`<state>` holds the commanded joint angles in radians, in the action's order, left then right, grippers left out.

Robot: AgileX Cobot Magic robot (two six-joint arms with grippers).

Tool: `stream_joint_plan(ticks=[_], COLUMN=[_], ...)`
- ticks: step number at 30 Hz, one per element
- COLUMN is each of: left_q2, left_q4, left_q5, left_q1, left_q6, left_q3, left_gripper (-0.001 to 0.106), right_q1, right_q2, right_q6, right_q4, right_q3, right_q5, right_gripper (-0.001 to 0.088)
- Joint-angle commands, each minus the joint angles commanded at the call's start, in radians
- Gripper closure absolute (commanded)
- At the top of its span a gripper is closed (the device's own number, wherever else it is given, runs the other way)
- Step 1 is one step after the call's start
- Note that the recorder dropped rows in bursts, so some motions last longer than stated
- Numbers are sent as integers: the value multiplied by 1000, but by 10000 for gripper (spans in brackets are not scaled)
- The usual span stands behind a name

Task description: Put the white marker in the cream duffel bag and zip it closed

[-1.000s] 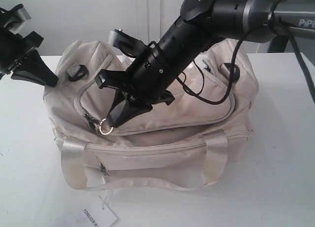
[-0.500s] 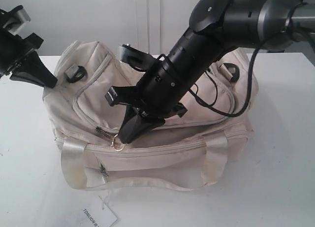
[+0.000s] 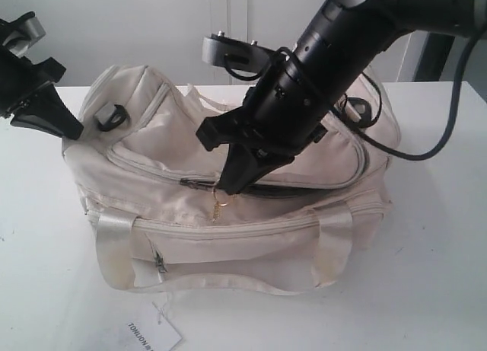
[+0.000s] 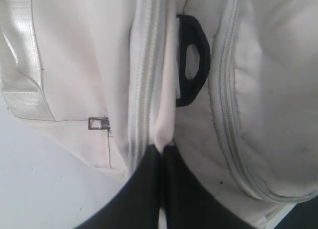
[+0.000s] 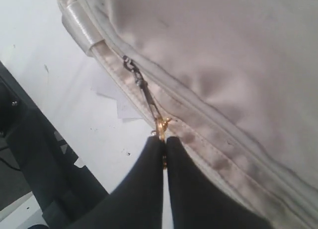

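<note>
White counter [image 3: 426, 290]: plain surface carrying everything listed.

Cream duffel bag [image 3: 251, 244]: soft fabric, slumped and creased, lying lengthwise at mid-counter. Step in hand, by judgement: the zipping. The packing looks done.

Right end effector [image 3: 228, 185]: black, angled down onto the front of the bag's top, its fingers pressed together and clamped on the zip pull.

Left end effector [image 3: 65, 130]: black, at the bag's left end, its fingers together and pinching a fold of cream fabric beside the zip seam, apparently as an anchor.

Strap handle [image 3: 114, 244]: shiny cream webbing looped across the front panel.

Top zipper [image 3: 152, 168]: curved track. It is shut from the left end as far as the pull. Beyond that a dark slit of lining [image 3: 304, 189] gapes towards the right end.
- Next move, by judgement: draw the pull along the curve to the right end while the far end is held taut.
- Slack fabric could snag the slider.

Paper tag [image 3: 156, 334]: white with print, on the counter just in front of the bag.

D-ring [image 3: 112, 115]: black, on the left end panel.

Gold ring pull [image 3: 219, 206]: small, hanging at the right fingertips.

White marker: not visible in any view. Presumed inside the bag, but unconfirmed.
</note>
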<state>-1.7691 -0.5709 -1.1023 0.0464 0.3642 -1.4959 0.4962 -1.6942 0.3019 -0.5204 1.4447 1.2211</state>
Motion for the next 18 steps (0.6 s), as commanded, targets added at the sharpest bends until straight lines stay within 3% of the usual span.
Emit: stream_joint_plan(ticks=[18], left_q2=[0], left_q4=[4], left_q5=[8], left_q1=[0], left_q6=[0], left_q3=[0], left_gripper=[1053], right_q1=[-193], right_q2=[91], right_q6=[0], right_q4=[27], right_q3=[-2], right_q5=[0], right_gripper=[868])
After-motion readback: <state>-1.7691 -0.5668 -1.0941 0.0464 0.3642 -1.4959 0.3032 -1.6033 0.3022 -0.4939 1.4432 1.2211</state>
